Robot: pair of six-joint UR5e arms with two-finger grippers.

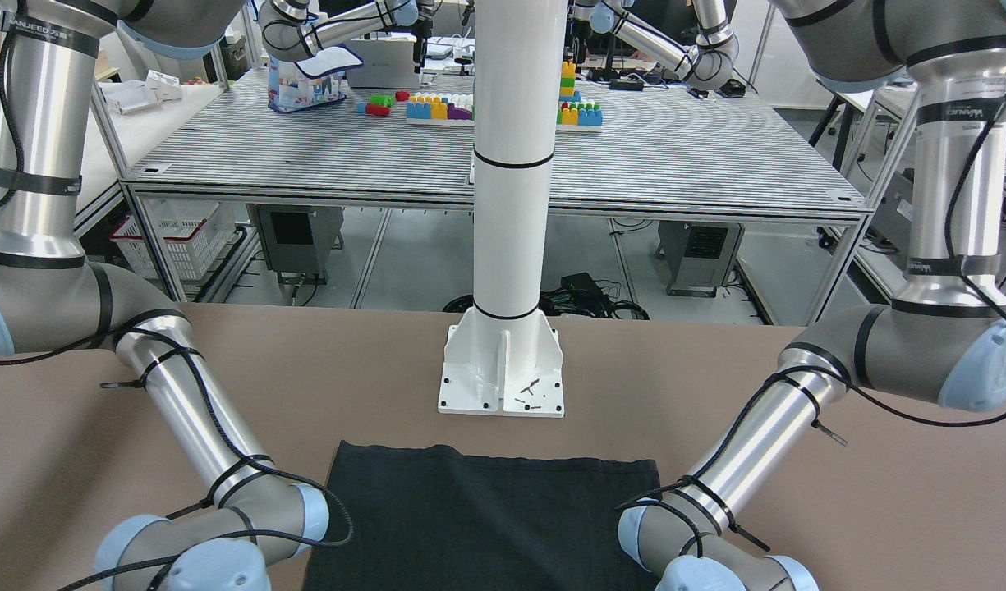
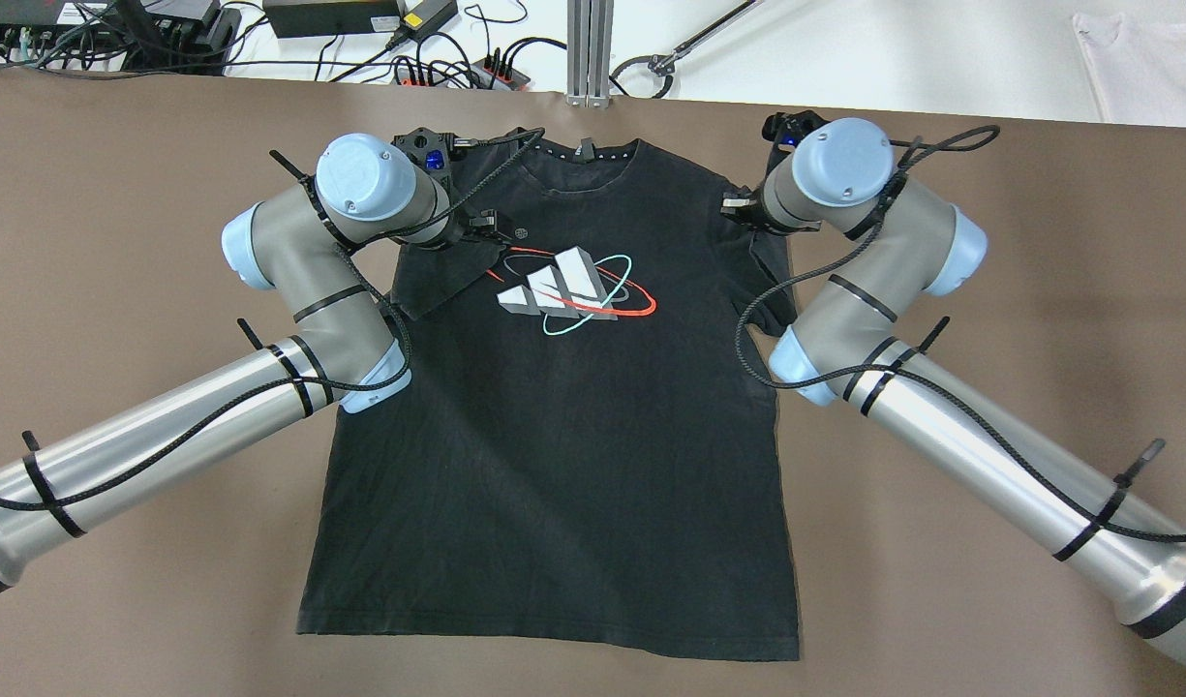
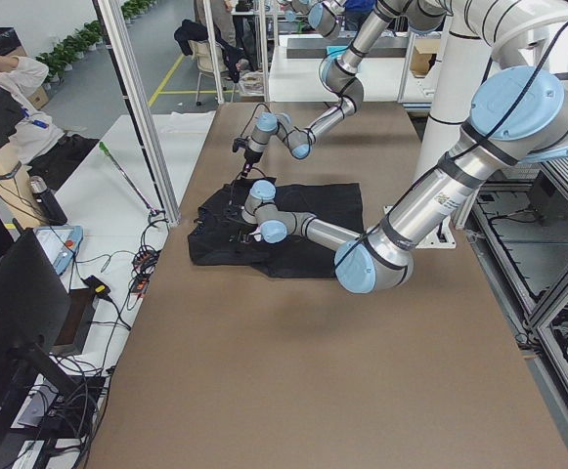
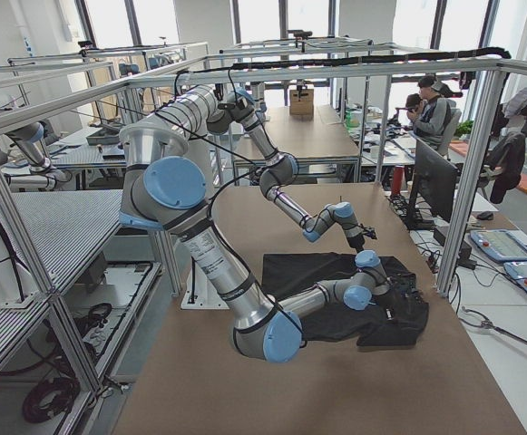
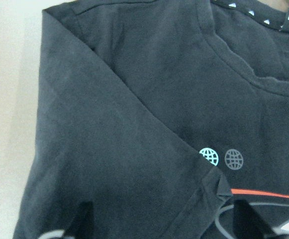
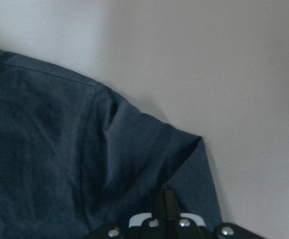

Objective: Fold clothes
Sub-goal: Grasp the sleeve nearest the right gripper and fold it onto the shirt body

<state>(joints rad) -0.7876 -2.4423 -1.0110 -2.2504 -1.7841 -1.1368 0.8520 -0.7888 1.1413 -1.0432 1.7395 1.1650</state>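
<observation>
Base plate (image 1: 503,386) of the white pole sits nearest the robot on the brown table (image 2: 118,242), near the hem but not touching it. Black T-shirt (image 2: 554,436) lies flat, face up, mid-table. Its long axis runs away from the robot, hem near, collar (image 2: 583,160) far, printed logo (image 2: 568,295) on the chest. Left arm (image 2: 350,319) overlaps the shirt's left flank and hides that shoulder. Right arm (image 2: 873,281) covers the right shoulder. Left sleeve (image 2: 438,281) is folded inward onto the chest, with the left jaws spread apart above it. Right jaws are closed, pinching the right sleeve (image 6: 149,149), which is rucked up off the table. Beyond the far edge: cables and power strip (image 2: 447,73), aluminium post (image 2: 590,48), white cloth (image 2: 1144,58).
</observation>
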